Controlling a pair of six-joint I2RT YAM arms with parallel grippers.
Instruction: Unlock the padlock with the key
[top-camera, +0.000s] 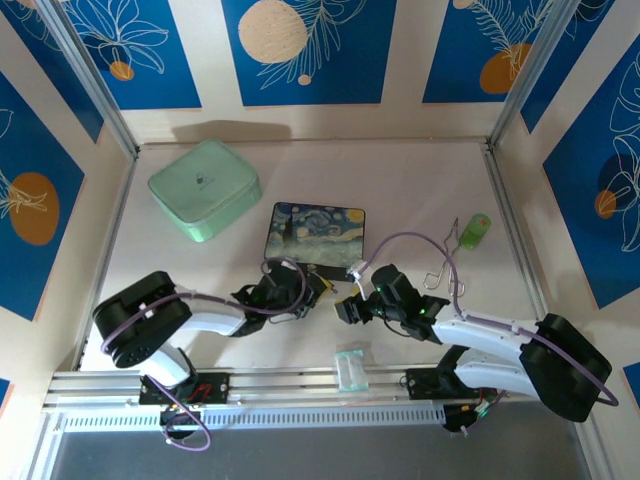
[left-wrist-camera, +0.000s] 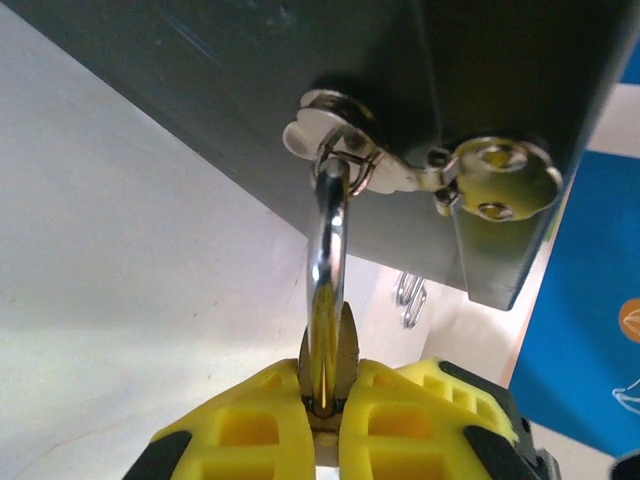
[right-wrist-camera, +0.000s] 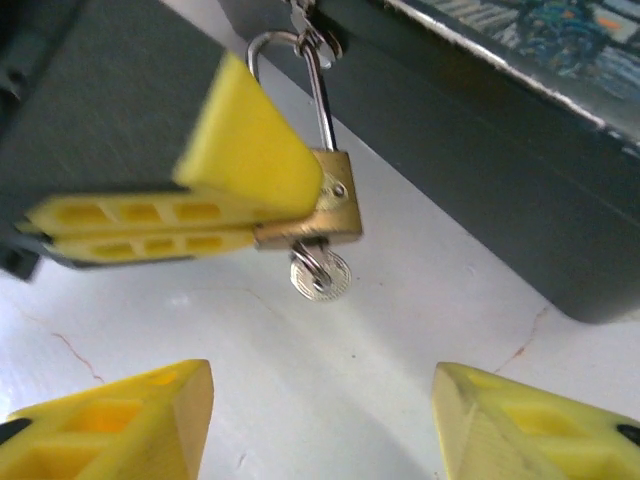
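From above, the left gripper (top-camera: 312, 288) and right gripper (top-camera: 348, 306) face each other, tips close, just beside the painted tin (top-camera: 315, 228).

On the left wrist camera, the left fingers are pressed together on the padlock (left-wrist-camera: 325, 262). Its body is pinched between the tips, and its shackle runs straight ahead to the loop on the tin's side.

On the right wrist camera, the right fingers stand spread wide. Ahead of the tips, the key (right-wrist-camera: 320, 276) pokes out of the padlock's end nearest them.
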